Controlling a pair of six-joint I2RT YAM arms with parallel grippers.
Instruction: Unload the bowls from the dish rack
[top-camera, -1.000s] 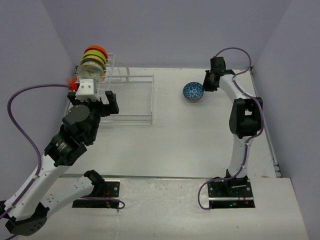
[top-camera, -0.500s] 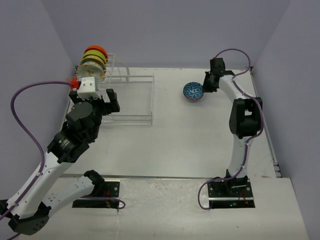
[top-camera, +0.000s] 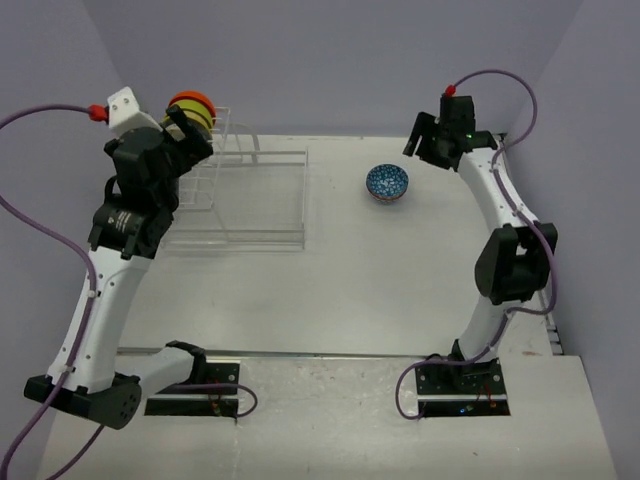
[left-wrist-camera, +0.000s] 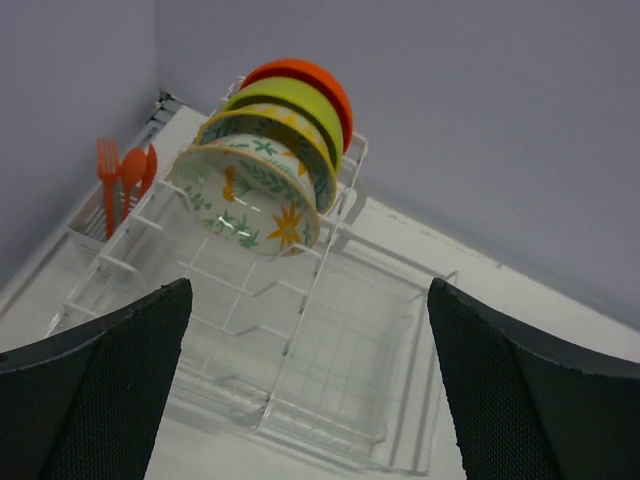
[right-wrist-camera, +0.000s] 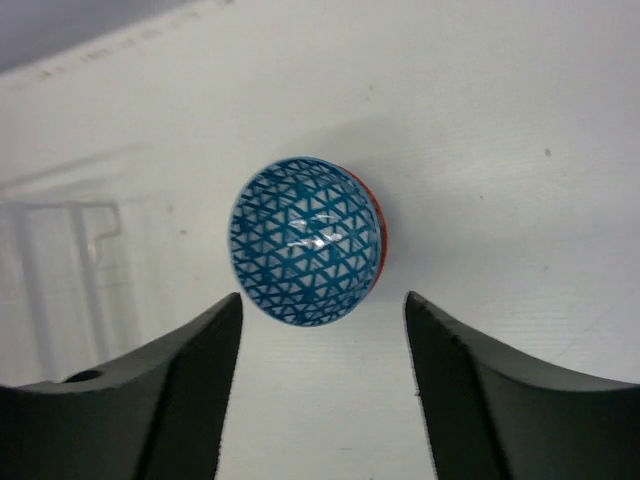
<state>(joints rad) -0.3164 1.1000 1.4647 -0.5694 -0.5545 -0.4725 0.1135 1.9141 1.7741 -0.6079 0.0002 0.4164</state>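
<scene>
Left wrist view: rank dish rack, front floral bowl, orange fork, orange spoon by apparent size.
1. Clear wire-frame dish rack, largest.
2. White leaf-patterned bowl at the stack's front.
3. Orange plastic fork and orange plastic spoon: look alike, partly hidden by the rack, so unranked.

My left arm (top-camera: 98, 290) rises tall from its base, wrist bent forward at the far left. My left gripper (left-wrist-camera: 308, 292) points nearly level, jaws spread wide. My right arm (top-camera: 512, 262) stretches far forward, and my right gripper (right-wrist-camera: 322, 298) tilts down, jaws wide apart, gripping nothing.
</scene>
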